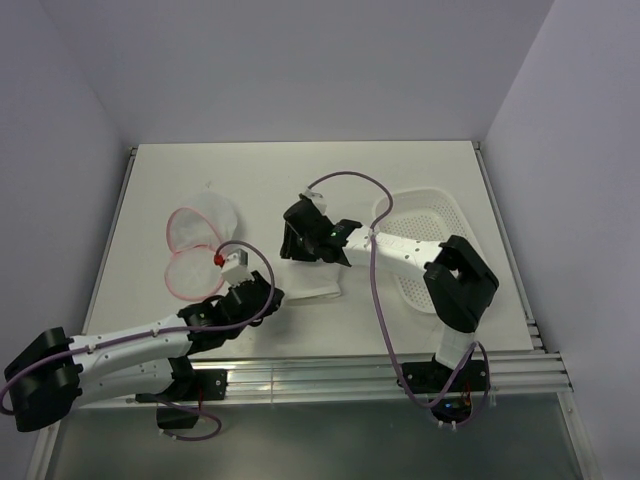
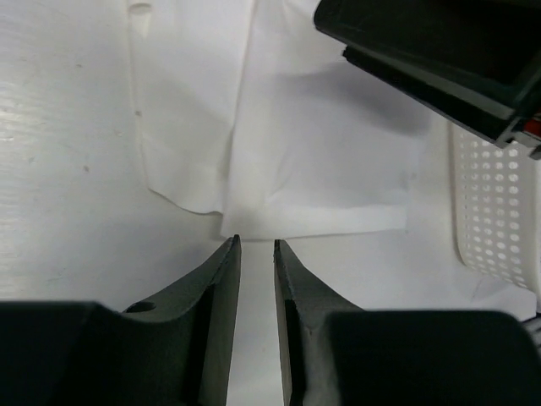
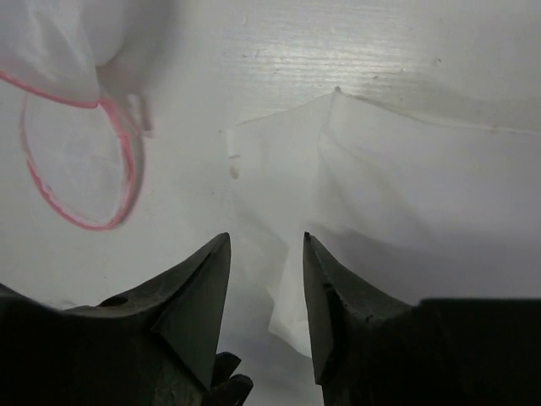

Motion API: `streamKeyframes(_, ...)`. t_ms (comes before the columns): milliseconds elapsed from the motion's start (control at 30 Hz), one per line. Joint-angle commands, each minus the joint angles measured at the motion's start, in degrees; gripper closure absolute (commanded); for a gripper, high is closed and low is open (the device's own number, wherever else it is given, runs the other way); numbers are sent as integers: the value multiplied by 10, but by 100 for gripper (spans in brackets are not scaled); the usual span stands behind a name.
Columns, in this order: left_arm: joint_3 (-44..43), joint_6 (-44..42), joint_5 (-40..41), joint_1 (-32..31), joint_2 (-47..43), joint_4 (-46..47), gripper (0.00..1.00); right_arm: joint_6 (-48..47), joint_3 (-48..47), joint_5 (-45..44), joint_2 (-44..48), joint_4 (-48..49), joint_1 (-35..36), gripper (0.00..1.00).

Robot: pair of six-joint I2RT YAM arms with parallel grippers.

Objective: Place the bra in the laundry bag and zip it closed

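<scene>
The bra [image 1: 313, 279] lies flat as white fabric on the table's middle. It also shows in the left wrist view [image 2: 313, 161] and the right wrist view [image 3: 414, 194]. The laundry bag [image 1: 198, 248], white mesh with pink rims, lies to its left, apart from it; its rim shows in the right wrist view [image 3: 80, 161]. My left gripper [image 1: 270, 296] sits low at the bra's near left edge, its jaws a narrow gap apart and empty [image 2: 256, 243]. My right gripper [image 1: 296, 246] hovers over the bra's far edge, open and empty [image 3: 266, 239].
A white perforated plastic basket [image 1: 430, 215] stands at the right, under the right arm; its wall shows in the left wrist view [image 2: 499, 211]. The right gripper's black body [image 2: 439, 51] is just beyond the bra. White walls close in the table.
</scene>
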State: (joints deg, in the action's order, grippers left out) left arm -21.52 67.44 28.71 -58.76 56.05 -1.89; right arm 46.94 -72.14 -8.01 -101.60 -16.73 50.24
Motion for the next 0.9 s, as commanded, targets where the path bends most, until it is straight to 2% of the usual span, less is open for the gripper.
streamKeyframes(0,-11,26,41,-4,5,-37,71,-4,-13,12,23,34,-4,50)
streamKeyframes(300,-64,13,63,-4,42,-57,68,-21,43,4,165,-1,-37,47)
streamKeyframes(500,-117,-9,62,18,66,-80,62,-33,182,58,279,43,-100,45)
streamKeyframes(600,-130,-27,30,65,70,-79,60,-41,257,112,311,99,-130,40)
streamKeyframes(633,-129,-36,13,77,69,-75,60,-43,294,139,321,120,-131,35)
streamKeyframes(800,-131,-68,-42,146,71,-55,59,-42,357,150,359,165,-145,22)
streamKeyframes(867,-131,-81,-65,161,78,-46,58,-39,395,163,368,214,-154,16)
